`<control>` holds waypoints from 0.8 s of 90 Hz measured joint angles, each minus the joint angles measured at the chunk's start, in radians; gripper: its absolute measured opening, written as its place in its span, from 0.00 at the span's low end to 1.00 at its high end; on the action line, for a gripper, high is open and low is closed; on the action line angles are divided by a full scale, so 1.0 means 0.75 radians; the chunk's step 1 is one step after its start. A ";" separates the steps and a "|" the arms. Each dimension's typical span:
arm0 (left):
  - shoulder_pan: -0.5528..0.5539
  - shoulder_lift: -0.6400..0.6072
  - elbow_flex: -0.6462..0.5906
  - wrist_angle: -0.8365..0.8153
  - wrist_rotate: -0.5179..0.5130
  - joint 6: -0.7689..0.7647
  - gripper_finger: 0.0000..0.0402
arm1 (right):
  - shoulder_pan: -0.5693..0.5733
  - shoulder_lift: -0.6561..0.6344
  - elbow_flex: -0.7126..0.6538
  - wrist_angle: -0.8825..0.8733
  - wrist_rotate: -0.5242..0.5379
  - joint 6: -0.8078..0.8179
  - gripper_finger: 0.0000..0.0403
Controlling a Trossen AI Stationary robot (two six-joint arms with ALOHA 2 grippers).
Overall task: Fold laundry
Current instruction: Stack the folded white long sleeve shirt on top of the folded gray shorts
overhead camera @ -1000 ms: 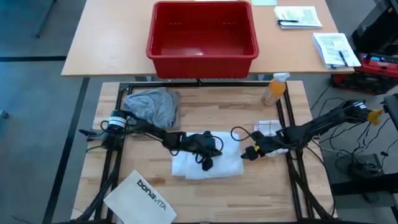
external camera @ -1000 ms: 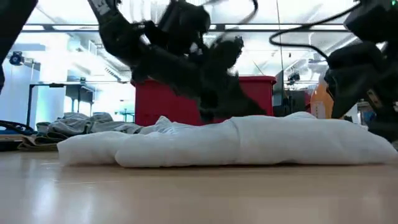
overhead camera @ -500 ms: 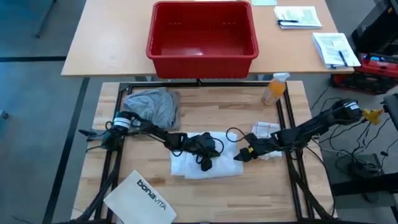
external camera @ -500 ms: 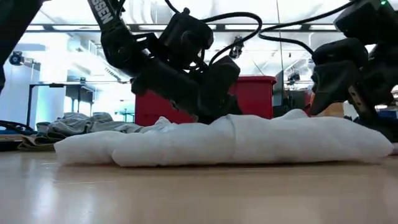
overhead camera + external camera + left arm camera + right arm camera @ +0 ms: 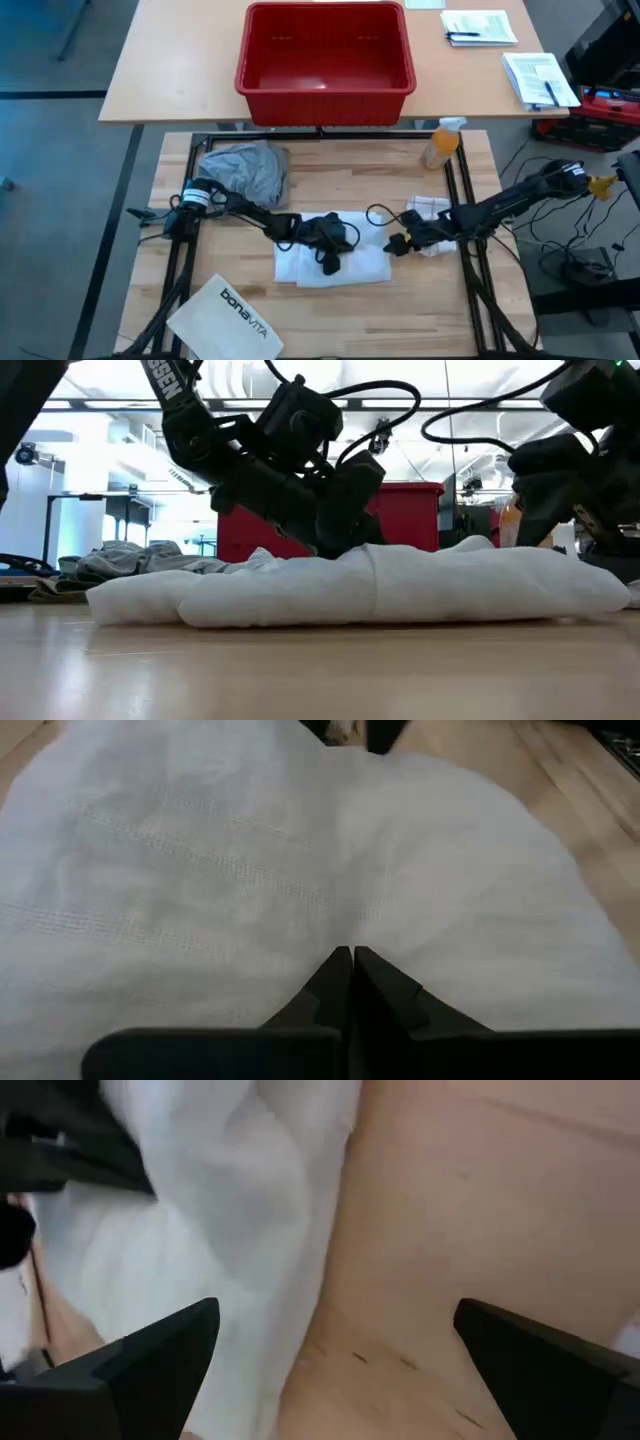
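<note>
White shirt [image 5: 335,262] mostly folded: compact rectangle at mid-bench [image 5: 330,170], still puffy and rounded at the edges in low view, so probably needs flattening or one more fold. Grey T-shirt [image 5: 245,172] not started, crumpled in a heap at the bench's back-left, with a tan piece [image 5: 45,589] peeking under it in low view. Small white folded item [image 5: 428,208] near the right rail, type unclear. Red bin [image 5: 325,50] on the rear table looks empty. Rough estimate: one garment nearly done, at least two left.

Left hand [image 5: 333,262] down on top of the white shirt, fingers pressed together on the cloth per left wrist view, apparently pressing not pinching. Right hand [image 5: 396,246] just off the shirt's right edge, fingers spread wide, holding nothing.

Versus half a second back: right hand pulled slightly away from the shirt edge and up, per low view. Left hand barely moved. Shirt outline unchanged.
</note>
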 joint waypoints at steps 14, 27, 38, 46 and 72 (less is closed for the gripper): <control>-0.006 0.000 -0.002 0.026 0.014 0.010 0.00 | -0.003 0.097 -0.001 0.162 0.069 0.002 0.99; -0.006 0.000 -0.002 0.027 0.016 0.010 0.00 | -0.005 0.255 0.005 0.385 0.042 -0.005 0.99; -0.011 0.000 -0.004 0.031 0.015 0.010 0.00 | -0.006 0.375 0.006 0.583 0.018 -0.009 0.99; -0.012 0.000 -0.006 0.033 0.015 0.009 0.00 | -0.006 0.443 0.018 0.662 0.008 -0.017 0.99; -0.012 0.000 -0.006 0.034 0.015 0.009 0.00 | -0.039 0.636 0.230 0.640 -0.083 -0.254 0.99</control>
